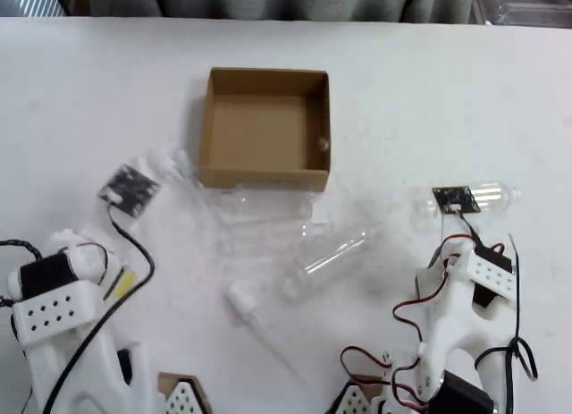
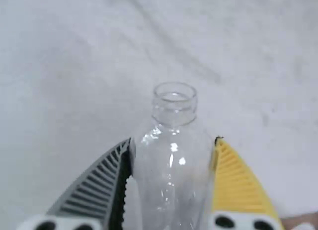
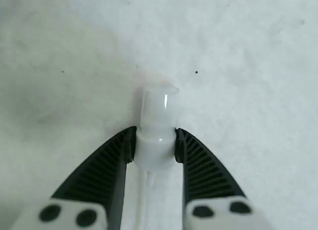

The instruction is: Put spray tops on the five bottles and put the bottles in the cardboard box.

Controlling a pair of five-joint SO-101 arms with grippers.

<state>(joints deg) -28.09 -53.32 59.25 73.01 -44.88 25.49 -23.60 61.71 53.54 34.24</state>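
So the left hand is clamped around a clear bottle, with the grey finger on one side of the body and the yellow finger on the other, both touching it. The open neck pokes out past the fingertips and there's no top on it. The right hand has its two black fingers pinching a white spray top by the collar. The cap end sticks out beyond the tips, and the thin dip tube runs back between the fingers toward the wrist. Under both of them it's just the white tabletop. In the high view, a second spray top lies loose on the tabletop in the gap between the two arms, its tube trailing toward the near edge. A bit farther out, one capless bottle lies on its side at an angle. Just past that is a cluster of clear bottles, also lying down, right up against the front wall of the box. Can't really tell how many are in that pile since they're see-through and overlap. Farthest back is the cardboard box, sitting open side up in the middle of the tabletop, well apart from both hands.
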